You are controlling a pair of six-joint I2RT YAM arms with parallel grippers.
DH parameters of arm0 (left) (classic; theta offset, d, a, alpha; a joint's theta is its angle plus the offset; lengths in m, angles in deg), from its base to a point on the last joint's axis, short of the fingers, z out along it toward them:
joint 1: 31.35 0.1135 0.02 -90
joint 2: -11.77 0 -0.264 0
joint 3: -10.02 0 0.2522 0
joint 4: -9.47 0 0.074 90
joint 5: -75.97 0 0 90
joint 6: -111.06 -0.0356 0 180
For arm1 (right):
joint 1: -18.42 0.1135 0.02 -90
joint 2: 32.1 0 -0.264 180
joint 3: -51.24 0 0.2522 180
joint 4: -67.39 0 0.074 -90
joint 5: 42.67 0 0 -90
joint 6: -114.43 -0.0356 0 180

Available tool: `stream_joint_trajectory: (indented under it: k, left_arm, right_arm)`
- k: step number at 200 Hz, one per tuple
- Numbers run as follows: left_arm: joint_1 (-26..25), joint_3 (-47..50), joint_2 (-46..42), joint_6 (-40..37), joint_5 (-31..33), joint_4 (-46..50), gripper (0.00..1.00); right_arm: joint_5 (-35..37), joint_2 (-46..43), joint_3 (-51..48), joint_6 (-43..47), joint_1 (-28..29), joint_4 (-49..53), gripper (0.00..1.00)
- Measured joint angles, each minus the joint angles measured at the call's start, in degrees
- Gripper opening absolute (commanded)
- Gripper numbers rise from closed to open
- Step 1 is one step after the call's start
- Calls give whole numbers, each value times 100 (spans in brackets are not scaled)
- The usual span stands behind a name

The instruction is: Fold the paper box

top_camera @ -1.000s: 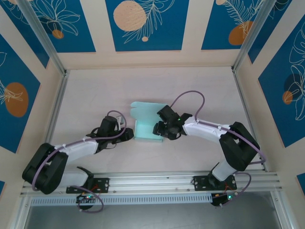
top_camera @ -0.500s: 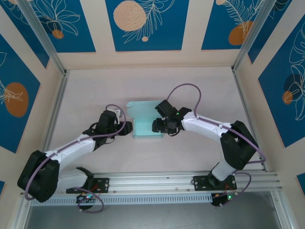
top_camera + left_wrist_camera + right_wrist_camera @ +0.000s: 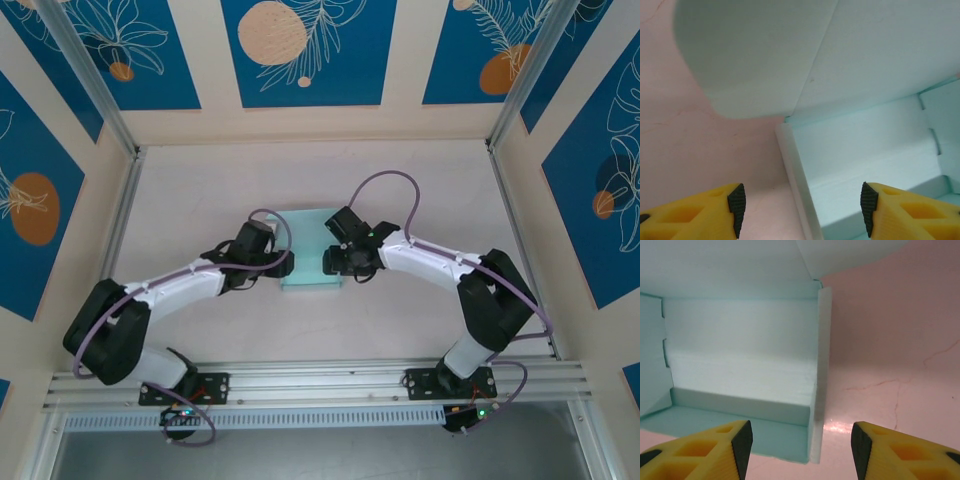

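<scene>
Left arm: I see it point(image 3: 170, 295) reaching from its base at the near left up and rightward across the table point(image 3: 200, 190), with a purple cable looping over the wrist.

Left gripper: in the top view it point(image 3: 283, 265) sits right at the left side of the paper box. From my left wrist camera the left gripper point(image 3: 802, 210) has its jaws well apart, and the black pads point(image 3: 737, 205) on the yellow fingers touch nothing. One finger hangs over bare table point(image 3: 700, 150), the other over the box's interior, so they straddle the left wall point(image 3: 790, 170).

Paper box: pale mint card, the paper box point(image 3: 310, 245) lies mid-table between the two grippers. It reads to me as an open tray with low walls raised. A rounded flap point(image 3: 755, 55) stands up at its far side, and a notched end wall point(image 3: 932, 125) shows on the right of my left wrist view.

Right gripper: the right gripper point(image 3: 330, 262) is at the box's right side. On the right wrist camera the right gripper point(image 3: 800, 445) also stands spread, clamping nothing. Its fingers point(image 3: 742, 442) bracket the upright right wall point(image 3: 822, 365), one over the box floor point(image 3: 740, 355), one over the table point(image 3: 880, 340).

Right arm: it point(image 3: 450, 270) bends in from the near right base.
</scene>
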Motion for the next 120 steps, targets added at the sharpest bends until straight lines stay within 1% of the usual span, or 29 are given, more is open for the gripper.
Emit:
stream_joint_trajectory:
  k: [29, 67, 89, 101, 112, 120]
  left_arm:
    - [-177, -264, 511, 11, 452, 249, 64]
    - [-422, -313, 973, 212, 1073, 339, 62]
    - [-476, -339, 1152, 330, 1397, 393, 55]
    - [-481, -367, 1246, 413, 1545, 407, 54]
    - [-494, -413, 1298, 448, 1661, 402, 51]
    - [-507, -463, 1349, 459, 1740, 415, 47]
  right_arm:
    - [111, 177, 105, -2, -31, -74, 57]
    - [428, 468, 247, -4, 20, -85, 57]
    - [588, 507, 249, -4, 107, -57, 56]
    - [673, 507, 249, -9, 151, -48, 54]
    - [769, 538, 249, -24, 186, -42, 54]
    - [855, 581, 251, -28, 219, -26, 54]
